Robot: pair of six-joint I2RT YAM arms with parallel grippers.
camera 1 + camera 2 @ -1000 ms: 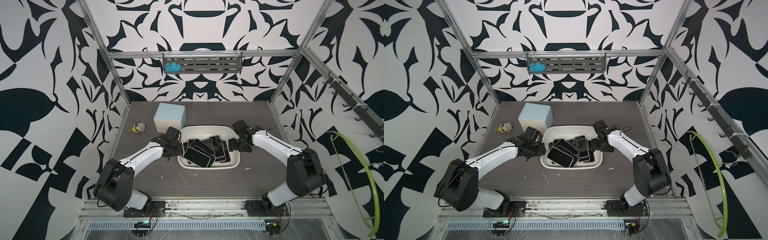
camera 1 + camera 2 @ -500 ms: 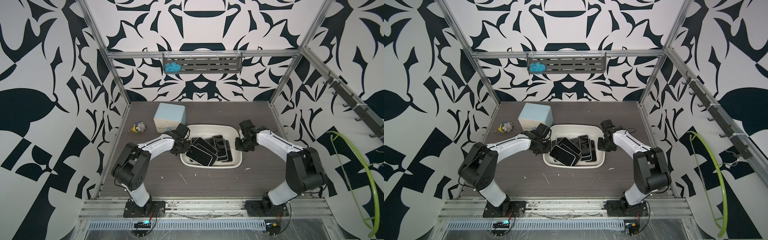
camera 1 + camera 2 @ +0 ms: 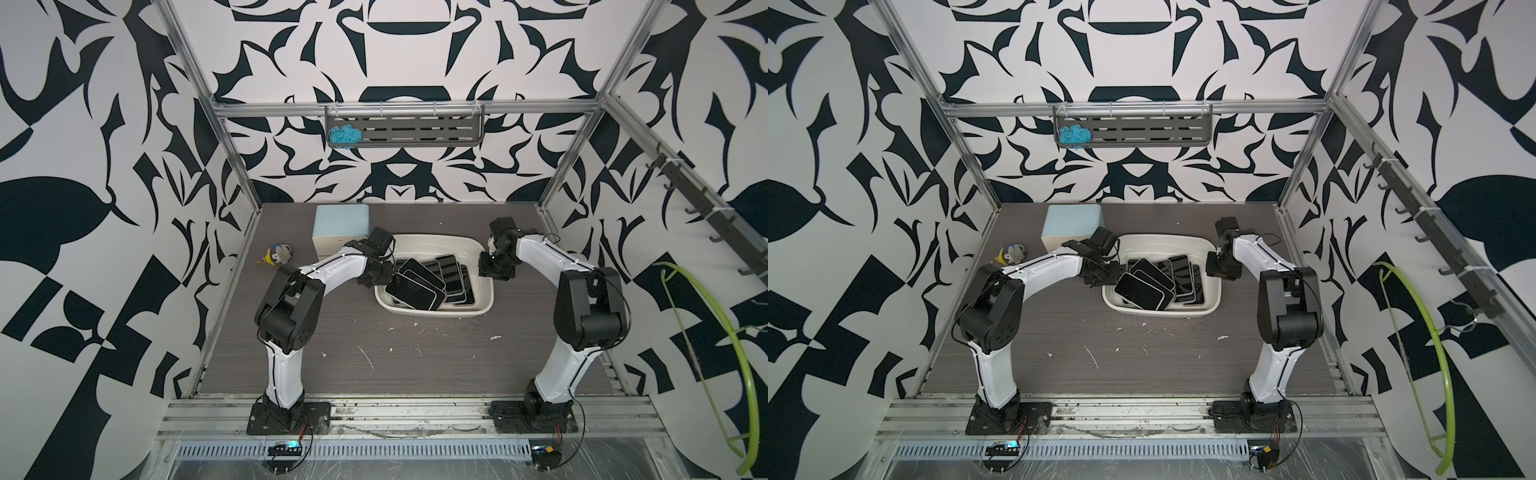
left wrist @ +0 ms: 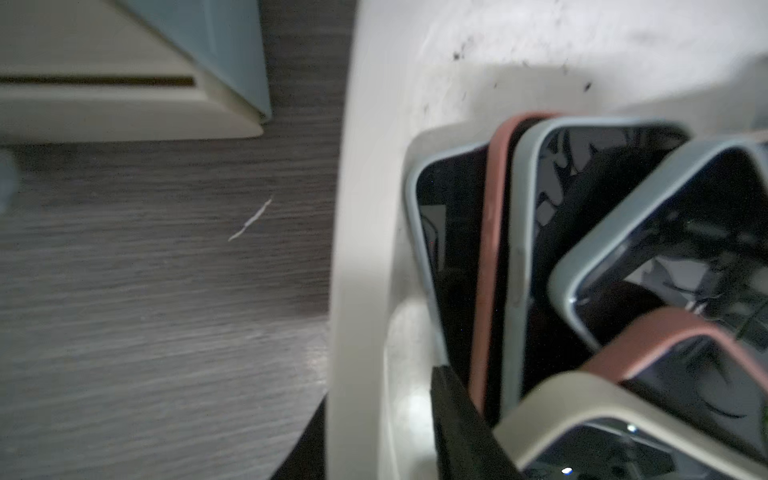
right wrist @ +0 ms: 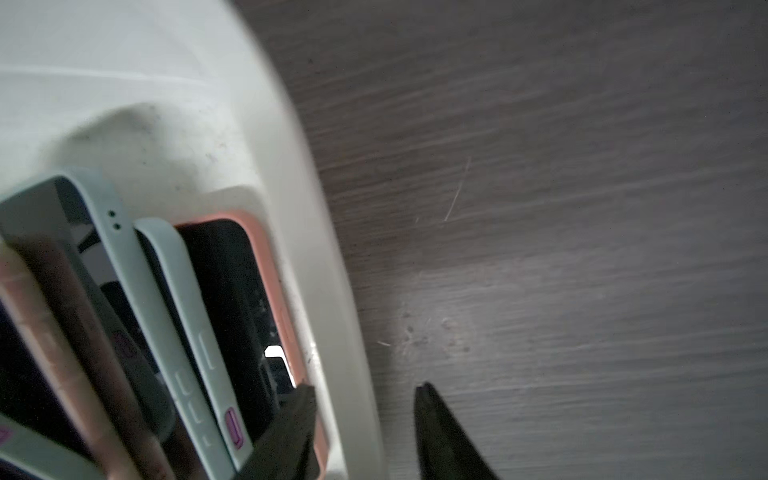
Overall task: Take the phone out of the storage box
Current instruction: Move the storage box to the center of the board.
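In storage box (image 3: pixel 436 246), phones (image 3: pixel 417 286) piled, between rim-straddling jaws

Upper phones (image 3: pixel 415 286) hide lower ones in the storage box (image 3: pixel 440 245); the figure (image 3: pixel 278 256) by the table's (image 3: pixel 374 353) left edge is indistinct.

The grey wood-grain tabletop (image 3: pixel 415 374), flecked with white marks, carries the cream storage box (image 3: pixel 436 240), a blue-topped drawer unit (image 3: pixel 341 226) just beside it, and a small toy (image 3: pixel 279 255).
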